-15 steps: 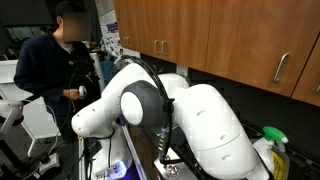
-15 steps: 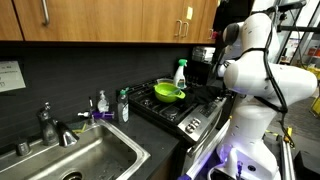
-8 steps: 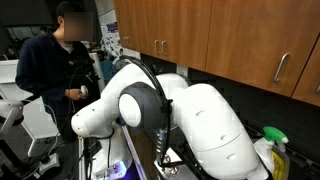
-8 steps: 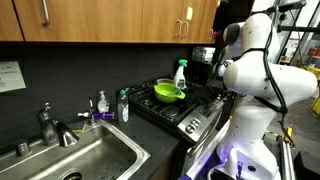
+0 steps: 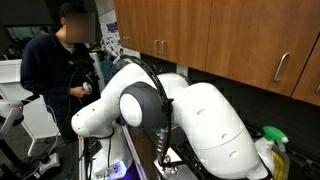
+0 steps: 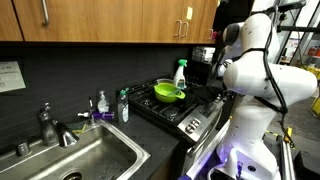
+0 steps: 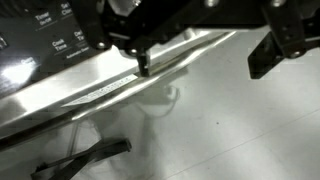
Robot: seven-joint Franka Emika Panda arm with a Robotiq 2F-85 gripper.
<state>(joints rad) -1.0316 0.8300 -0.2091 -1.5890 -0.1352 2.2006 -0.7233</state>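
With my end effector (image 7: 200,72) spread wide and empty, the stove's control panel (image 7: 40,45) sits close beside its fingertips, and I judge its steel trim (image 7: 120,90) rigid, slick and fixed, better pressed than pinched.

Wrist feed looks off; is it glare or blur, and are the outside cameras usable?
Wrist view: soft, with a glare streak along the steel panel; the open gripper is a dark silhouette. In an exterior view, the arm fills the frame. In an exterior view, even light, the green bowl sharp.
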